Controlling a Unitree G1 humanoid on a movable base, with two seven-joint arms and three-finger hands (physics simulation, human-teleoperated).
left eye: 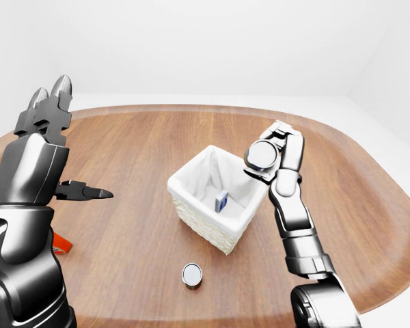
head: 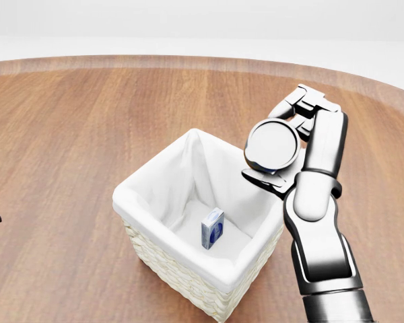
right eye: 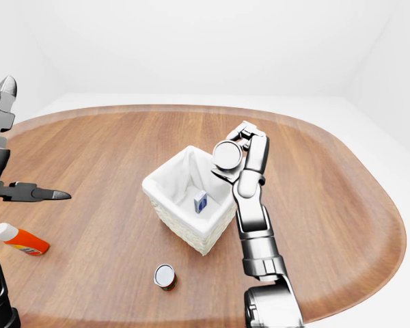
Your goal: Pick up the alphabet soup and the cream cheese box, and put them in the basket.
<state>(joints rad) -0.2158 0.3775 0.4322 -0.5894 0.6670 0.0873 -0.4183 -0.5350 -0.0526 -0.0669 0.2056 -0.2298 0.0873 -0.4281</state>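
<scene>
In the head view my right hand (head: pixel 280 144) is shut on the alphabet soup can (head: pixel 272 145). The can's silver lid faces me, and it hangs above the right rim of the basket (head: pixel 168 269). This basket is wicker with a white cloth lining and stands mid-table. Upright on its bottom is the small blue-and-white cream cheese box (head: pixel 213 229). At the left of the left-eye view my left hand (left eye: pixel 72 150) is raised with its fingers spread, holding nothing and well away from the basket.
A second small can (left eye: pixel 192 275) stands on the wooden table (left eye: pixel 123 150) below the basket in the left-eye view. An orange-red bottle (right eye: pixel 20 239) lies at the table's left edge in the right-eye view. Bare wood surrounds the basket.
</scene>
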